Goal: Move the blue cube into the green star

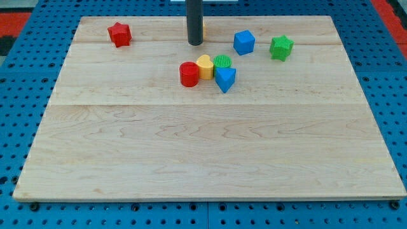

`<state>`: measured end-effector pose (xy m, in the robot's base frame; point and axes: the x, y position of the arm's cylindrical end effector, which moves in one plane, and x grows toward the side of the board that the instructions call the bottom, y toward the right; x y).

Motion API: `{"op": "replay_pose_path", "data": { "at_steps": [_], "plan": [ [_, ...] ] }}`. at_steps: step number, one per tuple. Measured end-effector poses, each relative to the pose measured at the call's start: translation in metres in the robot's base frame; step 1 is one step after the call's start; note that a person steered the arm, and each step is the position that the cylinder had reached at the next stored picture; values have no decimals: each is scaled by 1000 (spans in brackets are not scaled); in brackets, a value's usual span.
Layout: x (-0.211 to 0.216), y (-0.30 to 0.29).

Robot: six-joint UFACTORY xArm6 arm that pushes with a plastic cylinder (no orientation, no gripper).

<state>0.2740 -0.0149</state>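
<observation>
The blue cube point(243, 42) sits near the view's top, right of centre. The green star point(281, 48) lies just to its right, a small gap between them. My tip point(195, 43) is the lower end of the dark rod and rests on the board to the left of the blue cube, about a cube's width and a half away. It touches no block.
A red star point(119, 34) lies at the view's top left. Below my tip is a tight cluster: a red cylinder point(189, 74), a yellow heart-shaped block point(205, 66), a green cylinder point(222, 62) and a blue triangular block point(225, 79). The wooden board point(203, 159) lies on blue pegboard.
</observation>
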Motion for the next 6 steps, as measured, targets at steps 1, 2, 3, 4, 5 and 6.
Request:
{"op": "replay_pose_path", "data": {
  "at_steps": [1, 2, 3, 4, 5, 6],
  "plan": [
    [-1, 17],
    [-8, 76],
    [-10, 98],
    [0, 126],
    [25, 137],
    [68, 114]
  ]
}}
